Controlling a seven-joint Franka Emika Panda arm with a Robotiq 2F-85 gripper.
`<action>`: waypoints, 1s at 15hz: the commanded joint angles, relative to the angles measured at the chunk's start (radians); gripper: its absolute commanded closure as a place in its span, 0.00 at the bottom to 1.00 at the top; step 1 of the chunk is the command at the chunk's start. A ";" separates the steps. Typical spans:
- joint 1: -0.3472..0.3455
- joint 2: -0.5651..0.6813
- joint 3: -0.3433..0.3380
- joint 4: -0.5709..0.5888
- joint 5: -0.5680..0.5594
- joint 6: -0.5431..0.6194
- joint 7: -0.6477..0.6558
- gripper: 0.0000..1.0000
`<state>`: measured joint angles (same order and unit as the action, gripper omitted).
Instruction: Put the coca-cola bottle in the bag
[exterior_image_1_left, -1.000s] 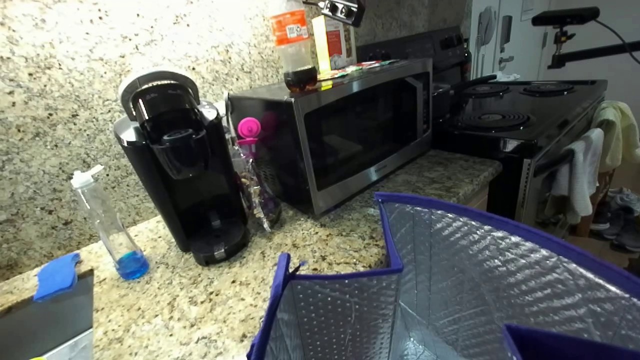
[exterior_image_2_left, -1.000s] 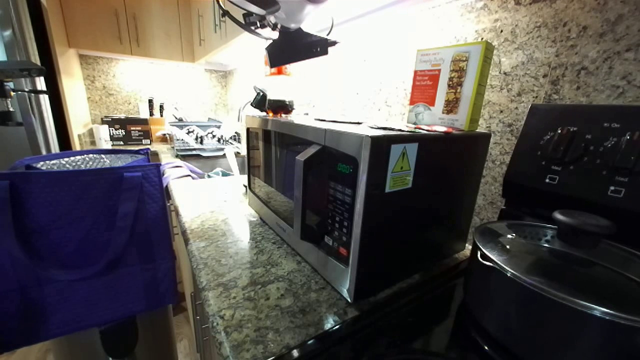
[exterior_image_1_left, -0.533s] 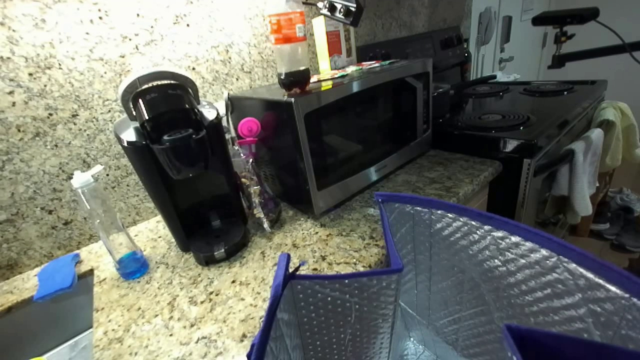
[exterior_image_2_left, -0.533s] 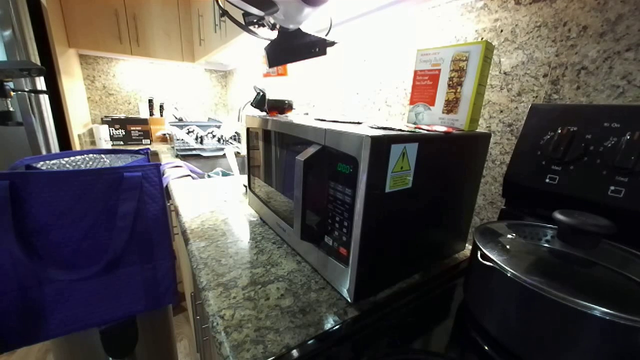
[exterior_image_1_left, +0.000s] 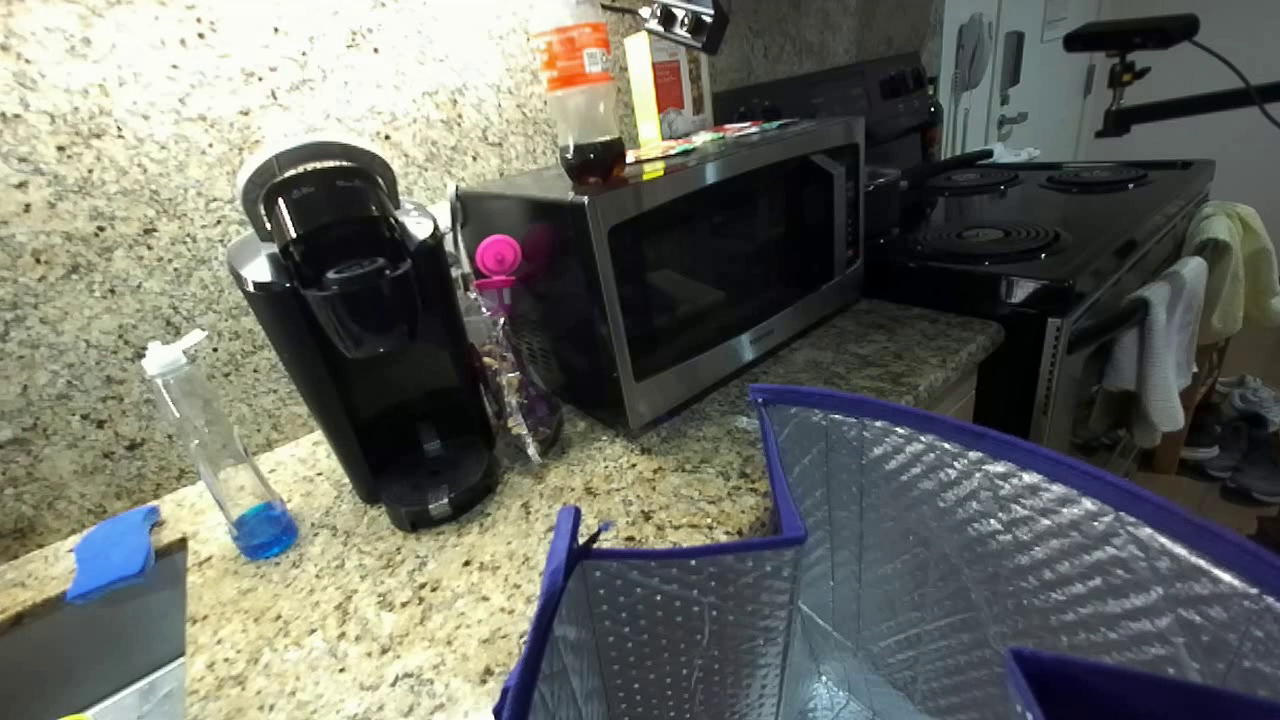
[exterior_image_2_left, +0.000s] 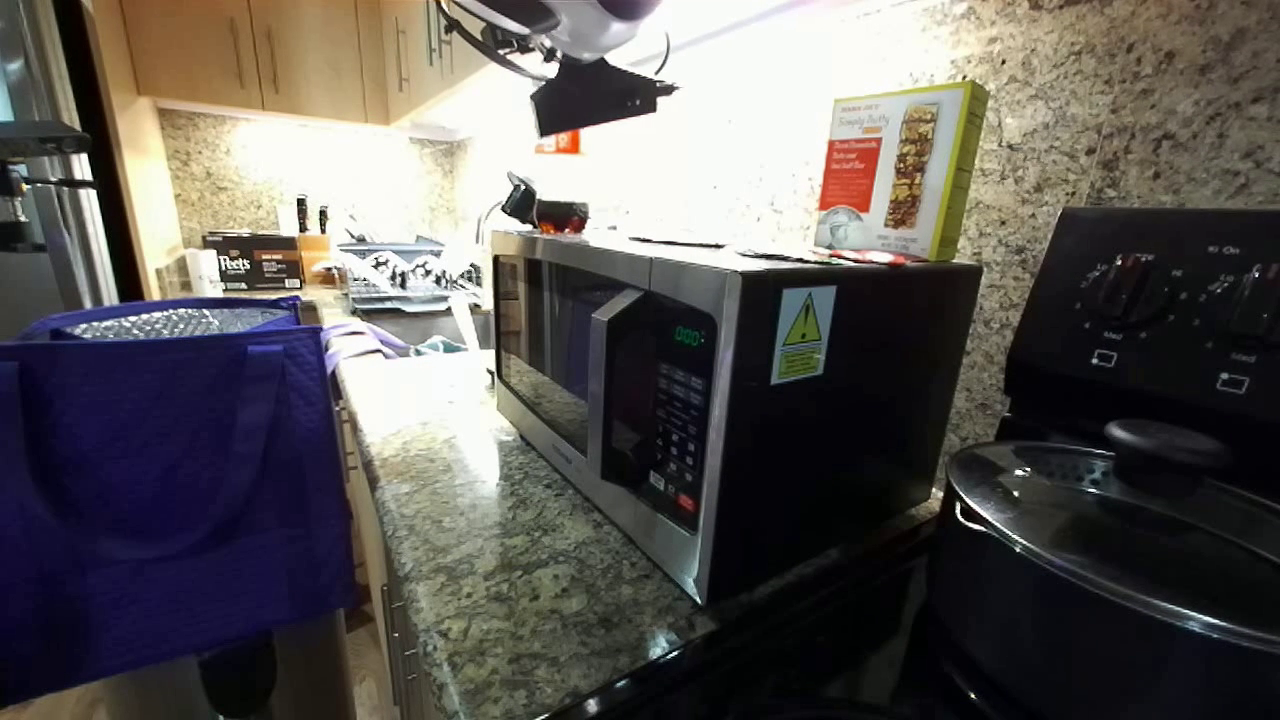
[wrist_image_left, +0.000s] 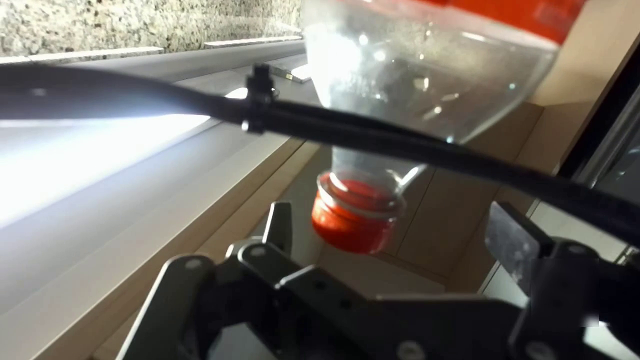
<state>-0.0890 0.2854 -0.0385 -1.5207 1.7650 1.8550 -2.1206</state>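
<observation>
We note the gripper (wrist_image_left: 397, 235) wide, near the cap (wrist_image_left: 354, 222) of the coca-cola bottle (exterior_image_1_left: 583, 98), which stands on the microwave (exterior_image_1_left: 735, 270), outside the bag (exterior_image_2_left: 165, 440).

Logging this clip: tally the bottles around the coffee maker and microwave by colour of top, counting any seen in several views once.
Red: 1 (cola bottle, its cap visible only in the wrist view)
Pink: 1 (pink-topped bottle beside the microwave)
White: 1 (white-topped bottle)
Total: 3

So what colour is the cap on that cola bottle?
The cap is red; it shows best in the wrist view.
</observation>
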 joint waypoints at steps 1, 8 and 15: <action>-0.004 0.003 0.000 -0.003 0.044 -0.016 0.008 0.00; 0.007 0.020 -0.005 0.011 0.089 0.023 0.108 0.00; 0.045 -0.001 -0.016 0.022 -0.025 0.243 0.246 0.25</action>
<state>-0.0681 0.3007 -0.0450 -1.5137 1.7998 2.0192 -1.9416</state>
